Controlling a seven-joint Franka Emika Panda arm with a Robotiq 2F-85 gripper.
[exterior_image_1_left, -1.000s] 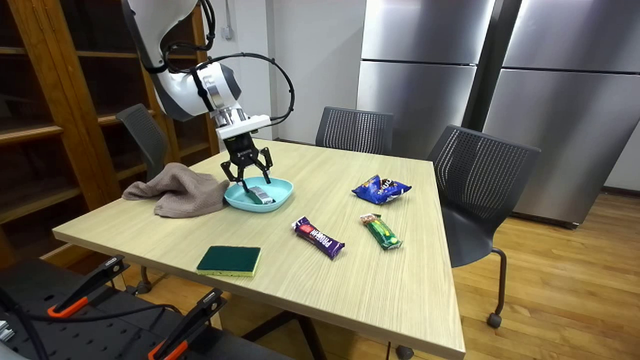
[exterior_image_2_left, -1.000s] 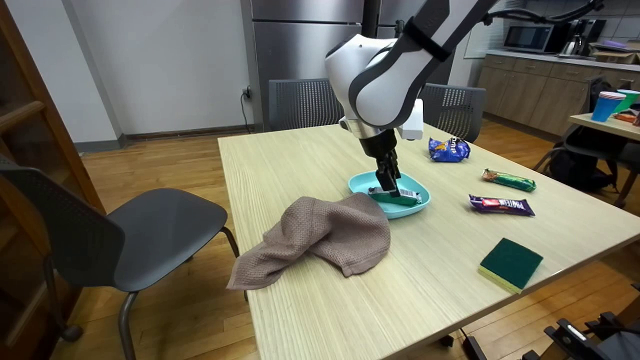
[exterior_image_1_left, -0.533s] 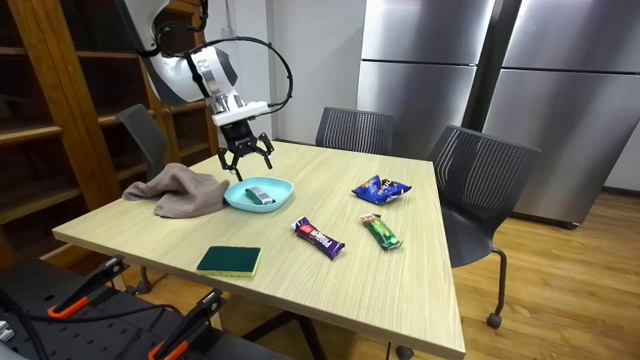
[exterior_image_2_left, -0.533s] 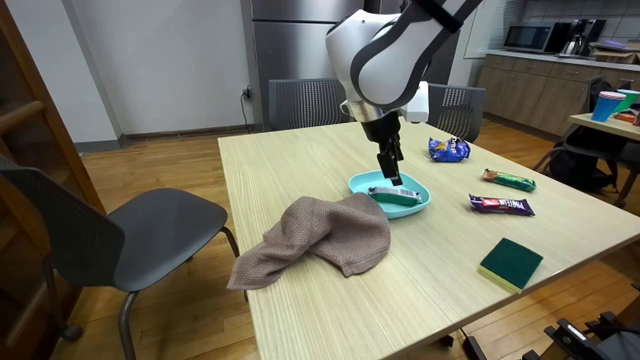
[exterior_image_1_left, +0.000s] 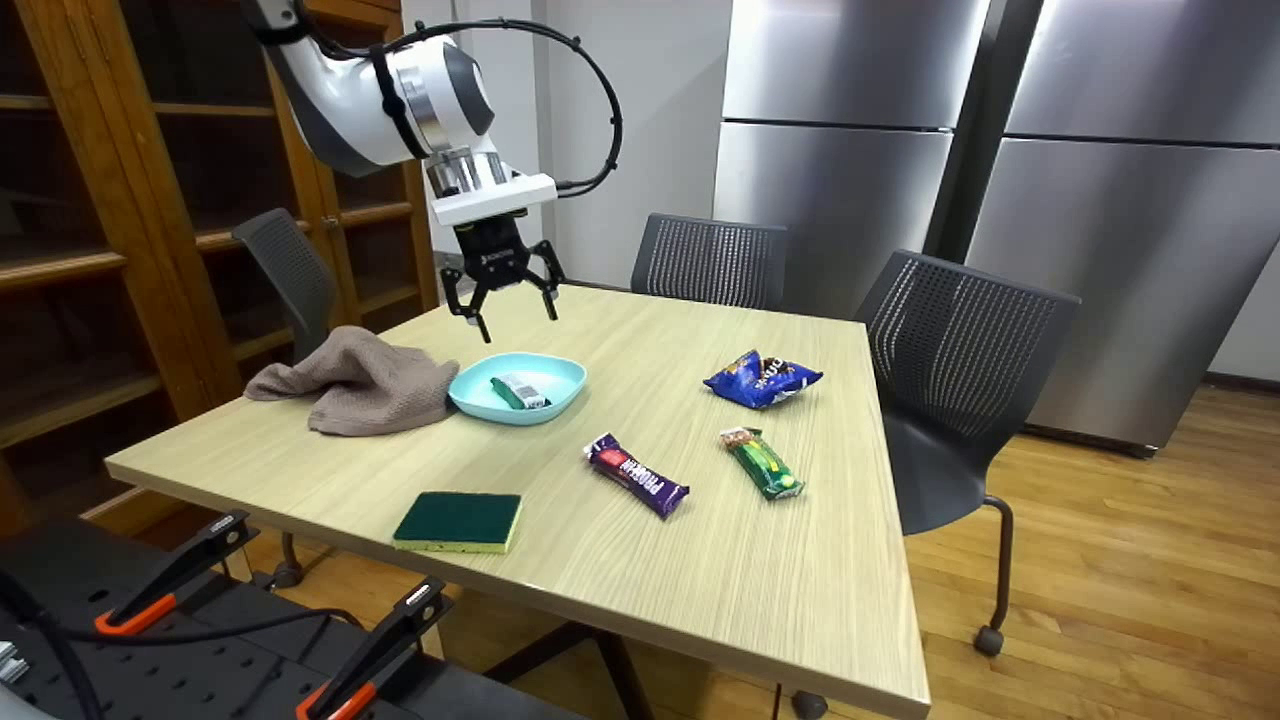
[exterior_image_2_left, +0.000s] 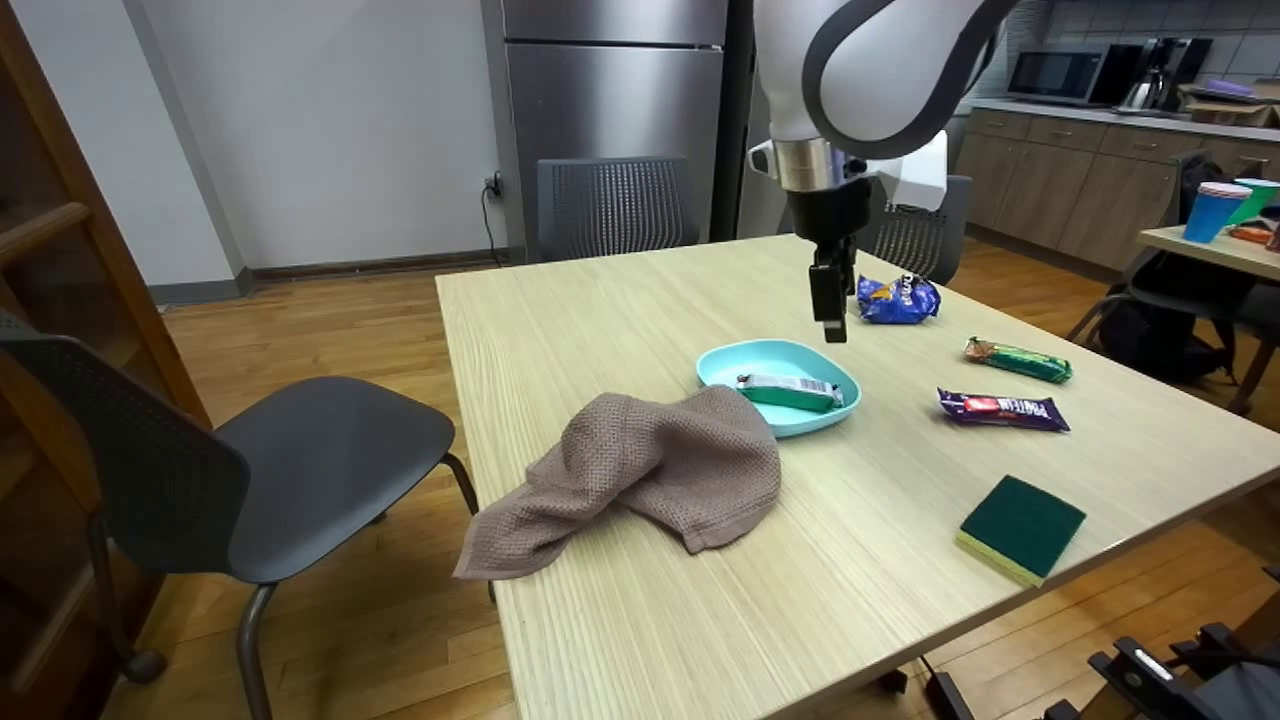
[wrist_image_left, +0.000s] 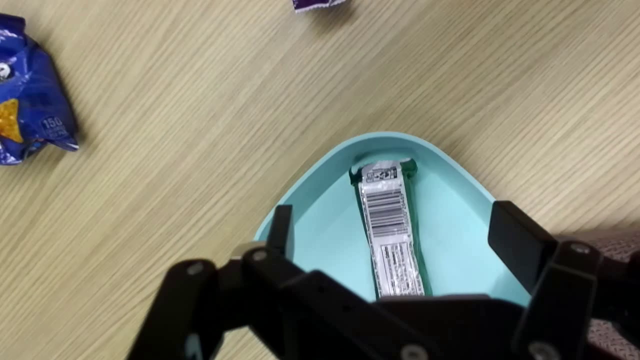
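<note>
My gripper (exterior_image_1_left: 520, 328) hangs in the air, jaws spread wide, nothing between them. The bar (wrist_image_left: 392, 230) lies barcode up in the dish (wrist_image_left: 450, 240). Coming down off-centre, I could strike the dish's rim with one jaw and tip or slide it; straying toward the cloth (exterior_image_2_left: 660, 460) beside it, I could snag the weave.

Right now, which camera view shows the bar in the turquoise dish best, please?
The wrist view: the bar is largest there, its barcode clear, though the gripper hides the lower end. Both exterior views show it smaller, lying in the dish.
</note>
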